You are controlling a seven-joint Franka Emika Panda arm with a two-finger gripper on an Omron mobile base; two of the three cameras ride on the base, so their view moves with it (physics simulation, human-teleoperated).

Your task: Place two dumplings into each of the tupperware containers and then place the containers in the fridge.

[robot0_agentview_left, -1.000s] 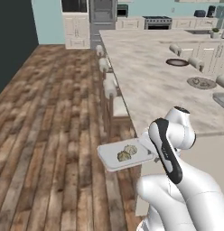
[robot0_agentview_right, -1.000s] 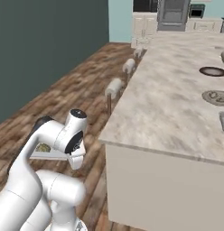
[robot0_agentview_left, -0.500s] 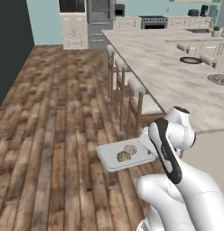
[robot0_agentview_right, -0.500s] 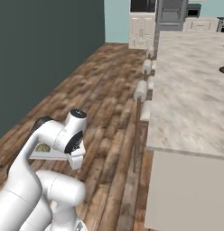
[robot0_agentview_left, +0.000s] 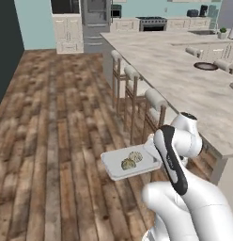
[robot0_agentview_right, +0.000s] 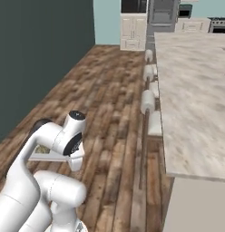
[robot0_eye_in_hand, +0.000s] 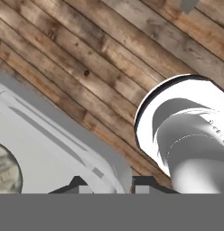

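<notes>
Carrying the tupperware container [robot0_agentview_left: 132, 162] to the fridge [robot0_agentview_left: 96, 18] is the step in hand, I think. The fingers [robot0_eye_in_hand: 77, 184] are closed on the rim of the container at one corner, so the tray hangs out over the wooden floor [robot0_agentview_left: 52, 122] with nothing under it.

To do this well, the tray should stay flat. Two dumplings [robot0_agentview_left: 132, 160] sit loose in it, side by side and touching. They are lumpy, round and pale yellow-brown. If the tray tips, they could roll to the low edge or fall out. Slow, smooth driving is best, I think. The grip is on the rim alone, so a bump might make the tray turn in the fingers.

The container is light grey, shallow and smooth, with round corners and a raised rim. It looks like hard plastic. In the hand view, the rim curves past the fingers and a bit of one dumpling peeks in at the left edge.

The floor is made of long brown planks with dark knots. Next come the stools [robot0_agentview_left: 137, 89], with pale round padded backs on thin wooden legs. They stand in a row along the near edge of the worktop [robot0_agentview_left: 184, 80], which is pale stone with faint streaks. The robot should keep well apart from them.

Far off, by the back wall, stands the tall grey fridge, shiny like steel.
</notes>
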